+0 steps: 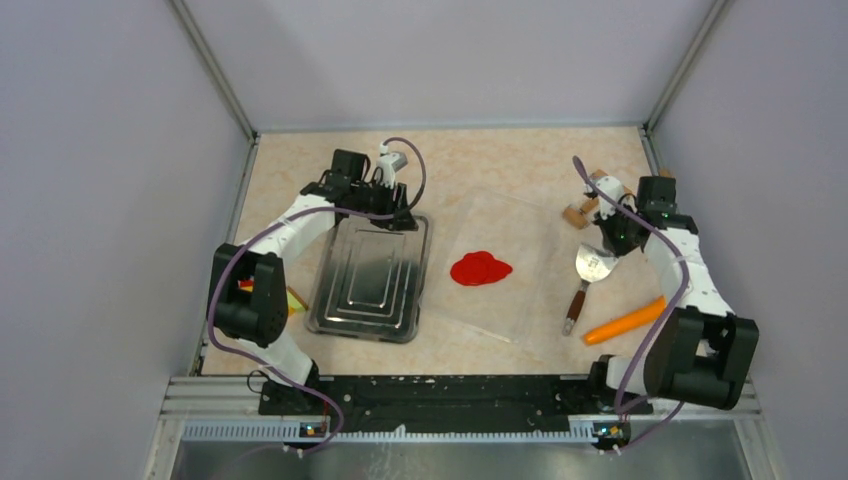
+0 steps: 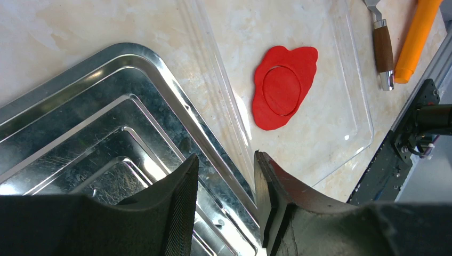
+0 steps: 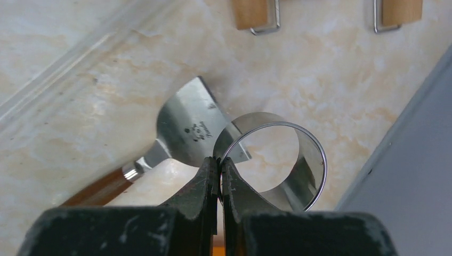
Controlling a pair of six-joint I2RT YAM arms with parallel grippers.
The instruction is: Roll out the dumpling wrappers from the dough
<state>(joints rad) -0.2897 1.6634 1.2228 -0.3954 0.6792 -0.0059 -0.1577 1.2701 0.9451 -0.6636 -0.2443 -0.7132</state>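
The dough [image 2: 304, 57] lies flat mid-sheet on the clear sheet [image 2: 341, 106], probably so it lifts cleanly. A round dumpling wrapper [image 2: 281, 89] is scored in it but not lifted. At the dough's 3 o'clock, the right gripper [image 3: 218, 165] pinches the ring cutter [image 3: 265, 118] by its thin wall, above the spatula [image 3: 192, 125]. At 9 o'clock, the left gripper [image 2: 226, 160] hangs over the tray [image 2: 80, 106], fingers partly spread and empty. We judge the tray is the drop site.

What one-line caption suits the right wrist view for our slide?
Right end effector shut on the rim of a round metal cutter, over a spatula.
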